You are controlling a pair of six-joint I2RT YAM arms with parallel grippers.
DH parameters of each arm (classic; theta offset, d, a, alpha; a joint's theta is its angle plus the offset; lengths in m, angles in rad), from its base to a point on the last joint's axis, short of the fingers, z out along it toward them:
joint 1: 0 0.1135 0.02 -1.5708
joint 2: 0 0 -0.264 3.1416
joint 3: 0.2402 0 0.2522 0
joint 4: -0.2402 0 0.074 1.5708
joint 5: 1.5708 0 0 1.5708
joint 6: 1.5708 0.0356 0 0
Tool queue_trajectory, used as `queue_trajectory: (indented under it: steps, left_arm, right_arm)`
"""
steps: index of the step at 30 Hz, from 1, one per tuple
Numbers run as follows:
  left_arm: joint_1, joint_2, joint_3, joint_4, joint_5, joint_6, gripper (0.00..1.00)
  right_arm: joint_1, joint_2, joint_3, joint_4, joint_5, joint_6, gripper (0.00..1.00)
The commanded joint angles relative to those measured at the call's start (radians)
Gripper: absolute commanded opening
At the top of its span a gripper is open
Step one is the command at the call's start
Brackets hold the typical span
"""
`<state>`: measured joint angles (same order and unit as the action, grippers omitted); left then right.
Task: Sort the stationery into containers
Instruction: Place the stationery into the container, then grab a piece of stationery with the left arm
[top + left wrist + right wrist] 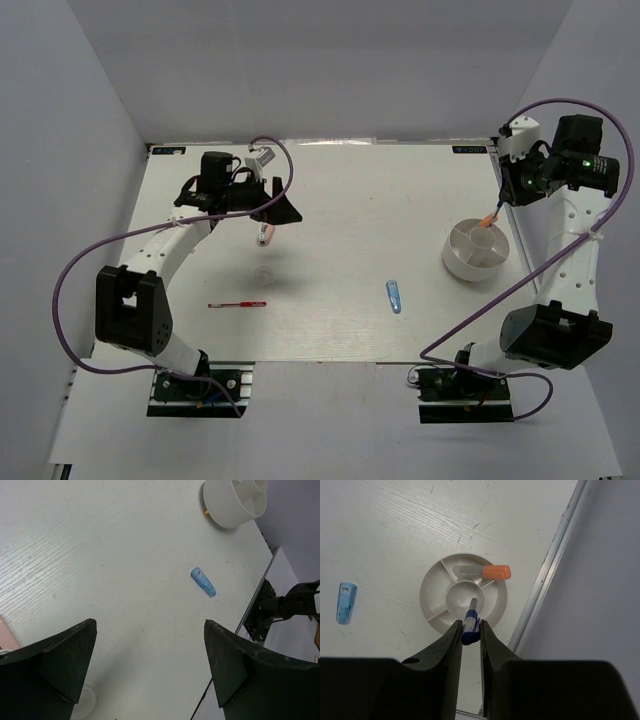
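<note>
The round white divided bowl (455, 264) sits at the right of the table. A white marker with an orange cap (488, 221) lies in one of its outer compartments. My right gripper (508, 200) hovers above the bowl (427, 590), shut on the slim blue pen (470, 622), whose tip points down at the centre well; the marker (482, 572) shows beyond it. My left gripper (276, 208) is open and empty a little left of the middle, just above the pinkish-white eraser (263, 236). The white tape ring (264, 273), red pen (237, 304) and light-blue piece (394, 296) lie on the table.
In the left wrist view the open gripper (150, 624) looks across the table at the light-blue piece (203, 582) and bowl (225, 511), with the tape ring (82, 703) and eraser (7, 635) at its left. Purple cables loop beside both arms. Grey walls enclose the table.
</note>
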<state>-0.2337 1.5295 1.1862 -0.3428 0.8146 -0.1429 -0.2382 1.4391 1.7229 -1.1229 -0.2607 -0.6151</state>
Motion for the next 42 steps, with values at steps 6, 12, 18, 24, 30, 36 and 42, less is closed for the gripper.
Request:
queue_trajectory:
  steps: [6, 12, 18, 24, 30, 36, 42]
  left_arm:
    - [0.025, -0.043, 0.013, -0.056, 0.018, 0.084, 0.98]
    - [0.057, -0.028, 0.052, -0.173, 0.053, 0.172, 0.98]
    - [0.088, -0.066, 0.062, -0.353, 0.069, 0.416, 0.97]
    - [0.097, -0.058, 0.058, -0.736, -0.006, 0.871, 0.92]
    - [0.106, -0.139, -0.081, -0.871, -0.205, 1.222, 0.84]
    - [0.086, -0.250, -0.259, -0.791, -0.380, 1.279, 0.83]
    - [0.086, -0.236, -0.309, -0.765, -0.408, 1.299, 0.82]
  right_arm:
    - [-0.046, -0.002, -0.025, -0.057, -0.097, -0.006, 0.00]
    - [-0.059, 0.012, -0.068, -0.026, -0.114, 0.002, 0.00]
    - [-0.065, -0.006, -0.163, 0.041, -0.087, -0.024, 0.00]
    - [-0.069, 0.009, -0.186, 0.063, -0.098, -0.011, 0.19]
    - [-0.069, 0.032, -0.088, 0.026, -0.115, 0.017, 0.43]
    - [-0.065, 0.053, 0.007, -0.023, -0.135, 0.035, 0.50]
    - [-0.062, 0.119, 0.222, -0.115, -0.212, 0.077, 0.50]
